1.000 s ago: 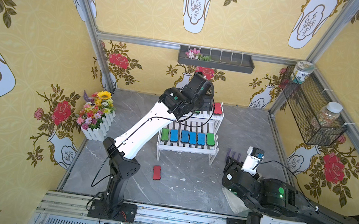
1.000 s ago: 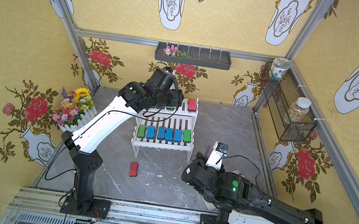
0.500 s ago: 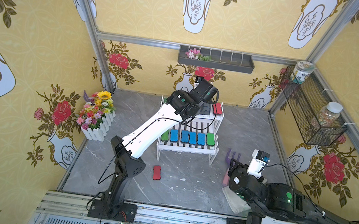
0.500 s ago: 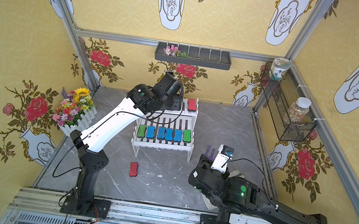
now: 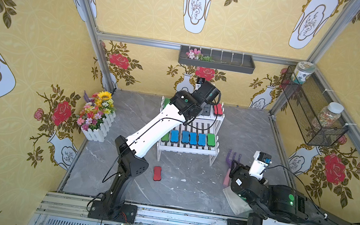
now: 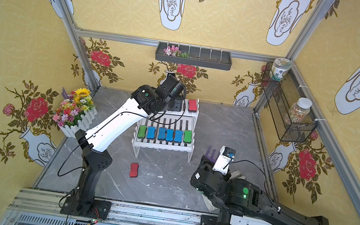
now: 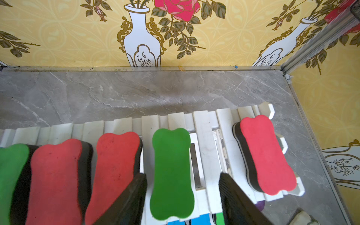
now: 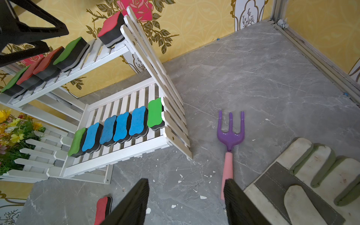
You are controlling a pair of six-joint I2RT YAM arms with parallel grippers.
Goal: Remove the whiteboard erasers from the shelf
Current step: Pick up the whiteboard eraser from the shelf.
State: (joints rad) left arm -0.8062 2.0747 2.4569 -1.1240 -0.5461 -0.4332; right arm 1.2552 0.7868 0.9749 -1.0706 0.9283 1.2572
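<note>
On the shelf [image 5: 186, 151], both top views: six erasers [image 5: 185, 137] lay side by side on the lower tier, long axes along the slats toward the back wall; a loose red eraser [image 5: 157, 173] lay on the floor in front, pointing likewise.
Left wrist view: left gripper [image 7: 182, 175] stood open astride the green eraser [image 7: 172, 173] on the upper tier, gripping nothing; the eraser's long axis ran between the fingers.
Right wrist view: right gripper [image 8: 185, 204] hung open and empty above the floor beside a purple fork [image 8: 230, 132].
</note>
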